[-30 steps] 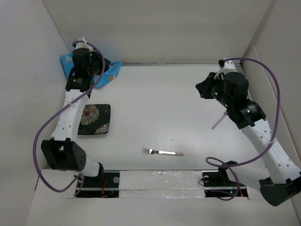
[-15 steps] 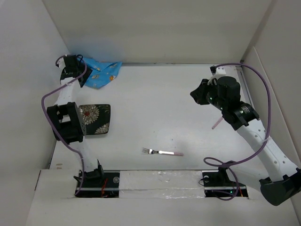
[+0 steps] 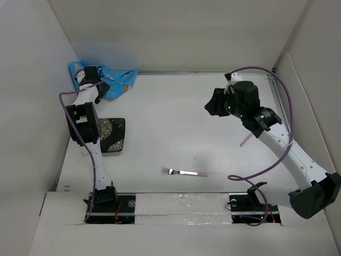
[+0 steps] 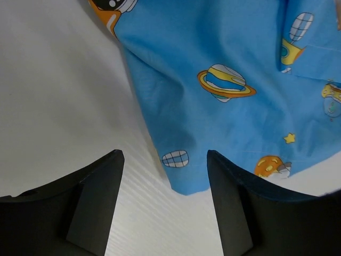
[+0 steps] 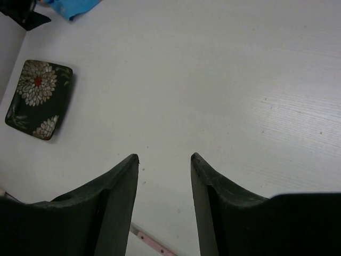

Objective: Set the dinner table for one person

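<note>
The dinner table (image 3: pixel 170 117) is a plain white top. On it lie a dark floral plate (image 3: pixel 113 136), a fork (image 3: pixel 184 172) with a pink handle, and a pink stick-like utensil (image 3: pixel 245 140) partly under my right arm. My left gripper (image 3: pixel 98 88) is open at the far left corner, over a blue cartoon-print cloth (image 3: pixel 117 81). The cloth's corner (image 4: pixel 186 181) lies between the open fingers (image 4: pixel 234 202), untouched. My right gripper (image 3: pixel 213 104) hangs open and empty above the table's right half. A pink handle (image 5: pixel 154 244) shows low between its fingers (image 5: pixel 120 197).
White walls close in the table at the back and both sides. The plate (image 5: pixel 38 98) sits near the left wall, beside my left arm's upright link (image 3: pixel 85 122). Purple cables loop off both arms. A taped strip (image 3: pixel 181 205) runs along the near edge between the bases.
Both grippers have opened. My left arm has folded up against the left wall, its gripper now low over the blue cloth. My right gripper has moved left, toward the table's middle.
</note>
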{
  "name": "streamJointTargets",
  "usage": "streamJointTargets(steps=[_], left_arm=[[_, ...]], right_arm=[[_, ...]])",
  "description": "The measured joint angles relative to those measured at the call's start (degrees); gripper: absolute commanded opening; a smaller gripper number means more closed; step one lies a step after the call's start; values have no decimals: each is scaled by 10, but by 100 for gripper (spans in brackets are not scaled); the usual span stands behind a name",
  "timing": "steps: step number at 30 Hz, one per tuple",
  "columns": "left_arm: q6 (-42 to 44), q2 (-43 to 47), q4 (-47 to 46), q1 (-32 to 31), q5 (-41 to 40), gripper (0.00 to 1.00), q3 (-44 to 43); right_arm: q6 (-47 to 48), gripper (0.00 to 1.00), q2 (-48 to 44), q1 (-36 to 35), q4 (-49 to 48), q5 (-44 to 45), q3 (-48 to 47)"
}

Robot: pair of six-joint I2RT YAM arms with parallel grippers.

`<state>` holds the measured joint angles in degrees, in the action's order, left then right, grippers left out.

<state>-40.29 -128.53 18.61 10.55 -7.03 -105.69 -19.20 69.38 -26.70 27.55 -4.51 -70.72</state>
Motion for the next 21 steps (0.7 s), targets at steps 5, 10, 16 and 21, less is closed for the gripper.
streamJointTargets(steps=[5,10,16,21], left_arm=[[5,-45,6,-4,1,52,-37],[13,-80,9,-11,5,10,-79],[23,-83,8,-21,31,0,-97],[24,-42,0,-56,68,0,-99]], right_arm=[[0,50,23,-12,5,2,-34],[0,50,49,-29,9,7,-57],[0,50,69,-41,14,13,-72],[0,55,80,-41,13,13,-83]])
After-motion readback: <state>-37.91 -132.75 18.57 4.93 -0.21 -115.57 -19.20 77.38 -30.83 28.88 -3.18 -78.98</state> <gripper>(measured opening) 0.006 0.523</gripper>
